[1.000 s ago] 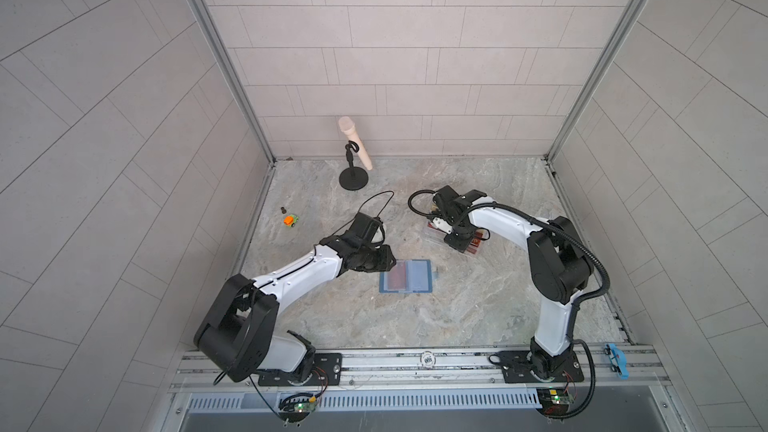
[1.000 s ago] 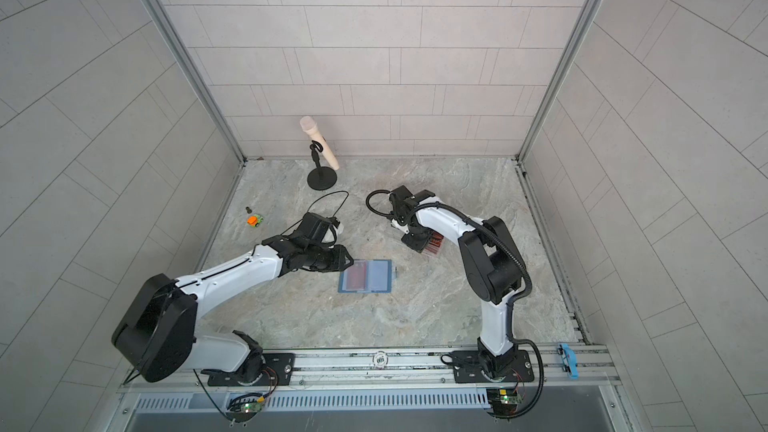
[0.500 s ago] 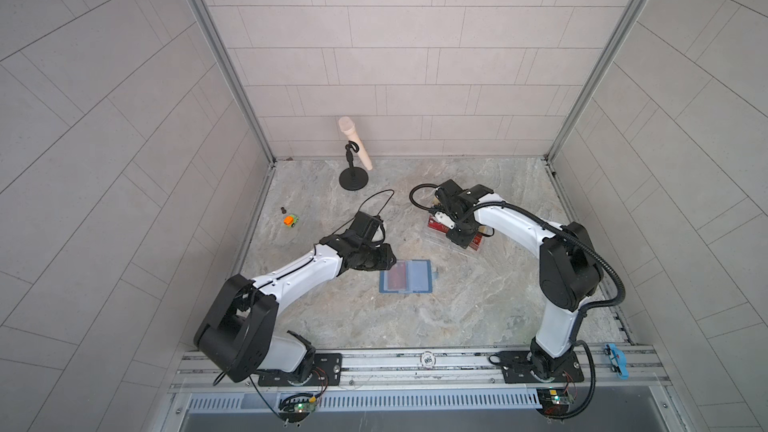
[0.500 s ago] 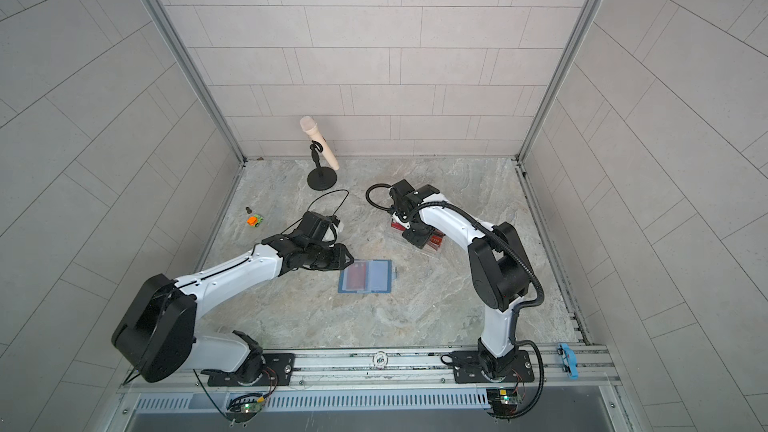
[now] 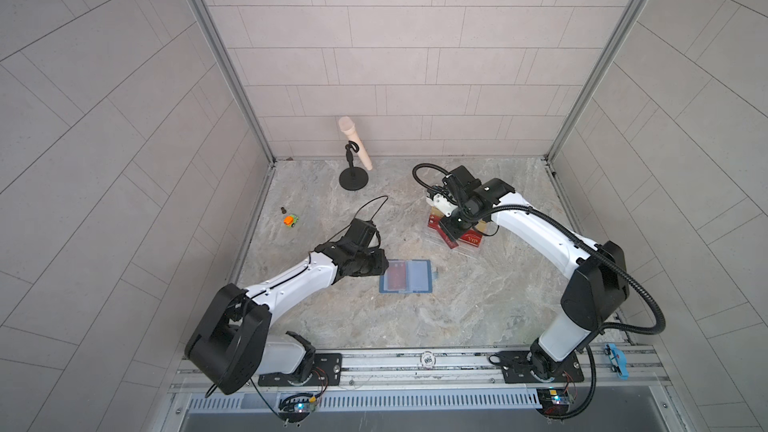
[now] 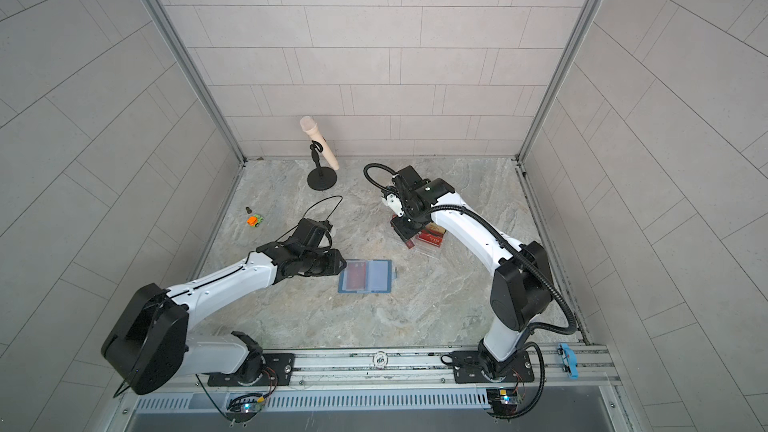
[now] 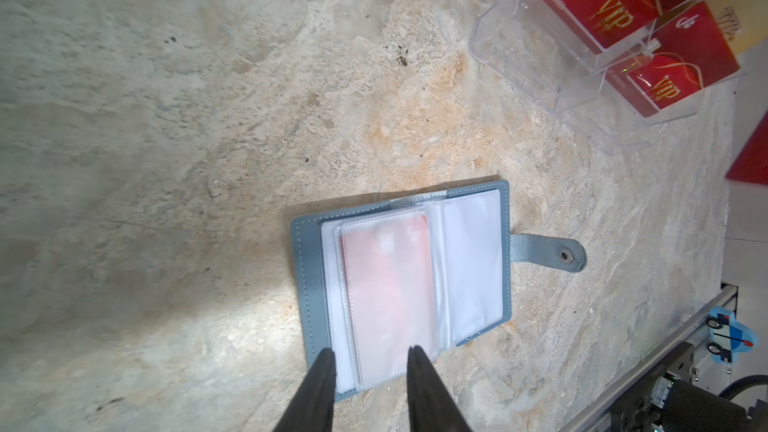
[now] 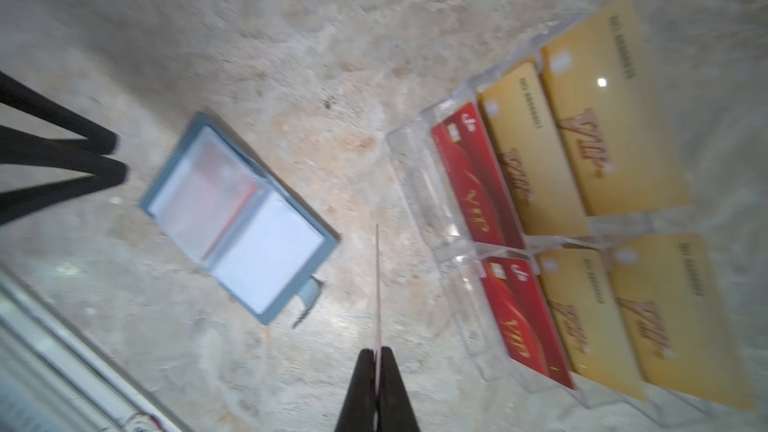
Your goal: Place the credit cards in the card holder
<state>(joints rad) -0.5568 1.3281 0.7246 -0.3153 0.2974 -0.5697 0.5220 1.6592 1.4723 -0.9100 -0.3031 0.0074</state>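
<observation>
1. The card holder (image 5: 407, 276) lies open and flat at mid-table, nearest of all. Its snap strap (image 7: 548, 252) points right, and one red card (image 7: 386, 284) sits in the left-hand sleeve.
2. The left gripper (image 7: 370, 353) is at the holder's left edge. Its jaws are narrowly apart with nothing between them, and the tips are over the sleeve's border. Whether they touch it I cannot tell.
3. Farther off and to the right, the right gripper (image 8: 377, 353) is pinched tight on a red credit card (image 8: 378, 284), seen edge-on in the right wrist view.
4. Beside it is the clear acrylic stand (image 8: 419, 184). It holds more credit cards (image 8: 478, 176) in the front tier and pale gold cards (image 8: 602, 118) behind.
5. A small toy car (image 5: 292, 221) sits well to the left.
6. A microphone (image 5: 355, 143) on its stand is by the far wall.
</observation>
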